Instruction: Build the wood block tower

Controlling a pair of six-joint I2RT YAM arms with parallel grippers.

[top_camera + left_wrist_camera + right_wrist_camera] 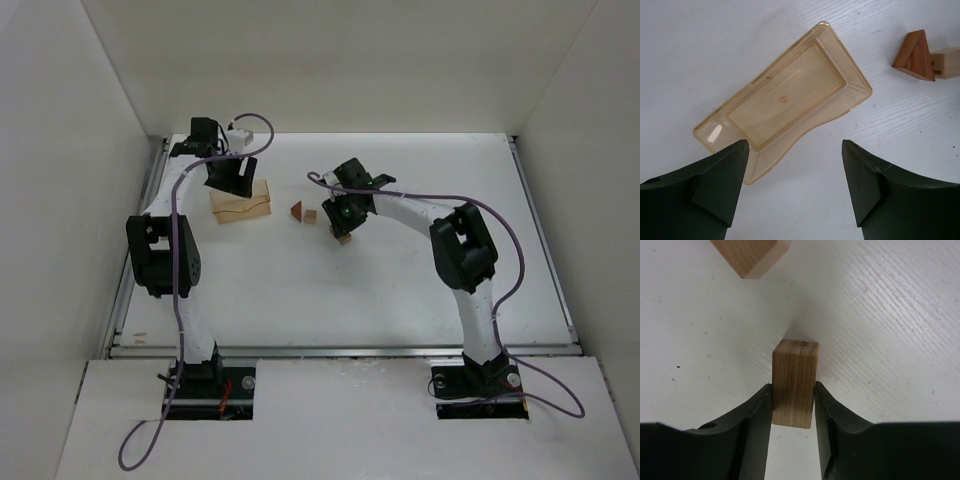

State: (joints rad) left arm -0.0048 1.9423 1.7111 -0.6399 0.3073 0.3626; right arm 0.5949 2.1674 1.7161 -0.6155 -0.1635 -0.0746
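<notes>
Nearest the bases, right of the translucent amber plastic tray (255, 208) and a bit closer in than it, the right gripper (793, 407) is pinching a small tan wooden cuboid block (794, 382) on both sides. Only the right wrist view shows that grip properly. From overhead the block (344, 238) is just a tan speck under the gripper (345, 224), and I can't tell if it's touching the white table (400, 290).

Between the tray and that gripper there's a reddish-brown triangular wooden roof piece (297, 211), with a second loose tan block (311, 216) on its side away from the tray. The left wrist view shows the roof piece (915, 55) and the loose block (947, 62) right up against each other, which overhead doesn't really show.

Farthest out, the left gripper (795, 187) hangs over the tray (855, 85) with its fingers spread wide.

Count: one tray, one roof piece, two tan blocks.
</notes>
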